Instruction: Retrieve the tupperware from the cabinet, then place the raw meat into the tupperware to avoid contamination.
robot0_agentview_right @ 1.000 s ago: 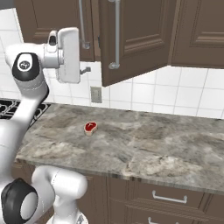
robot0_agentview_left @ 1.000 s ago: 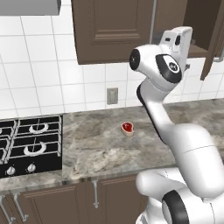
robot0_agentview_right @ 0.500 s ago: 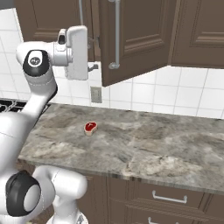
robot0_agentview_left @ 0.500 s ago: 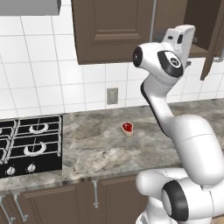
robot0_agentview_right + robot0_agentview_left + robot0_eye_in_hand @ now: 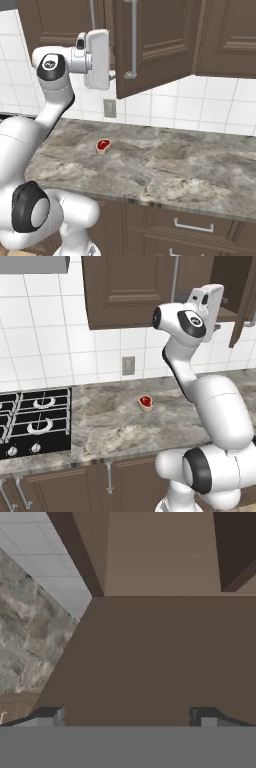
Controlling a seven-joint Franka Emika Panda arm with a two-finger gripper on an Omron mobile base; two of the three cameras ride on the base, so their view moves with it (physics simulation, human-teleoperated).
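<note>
The cabinet (image 5: 127,291) hangs above the counter, and its right door (image 5: 155,45) is swung open. My gripper (image 5: 112,60) is raised to the height of the opening, beside the open door's inner edge. In the left base view the gripper (image 5: 219,313) points right, at the inner side of the open door. In the hand view the fingertips (image 5: 47,717) stand far apart with nothing between them, so the gripper (image 5: 125,719) is open over a bare brown cabinet panel (image 5: 160,652). The tupperware is out of view. The raw meat (image 5: 145,401) lies on the counter below, also seen from the right (image 5: 103,145).
The marble counter (image 5: 190,165) runs along a white tiled wall with an outlet (image 5: 128,365). A black gas stove (image 5: 35,418) sits at the left. Lower brown cabinets (image 5: 195,227) stand under the counter. The open door's bar handle (image 5: 133,40) hangs close to my hand.
My hand has moved toward the cabinet opening, closer to the open door. The gripper stays open. The meat has not moved.
</note>
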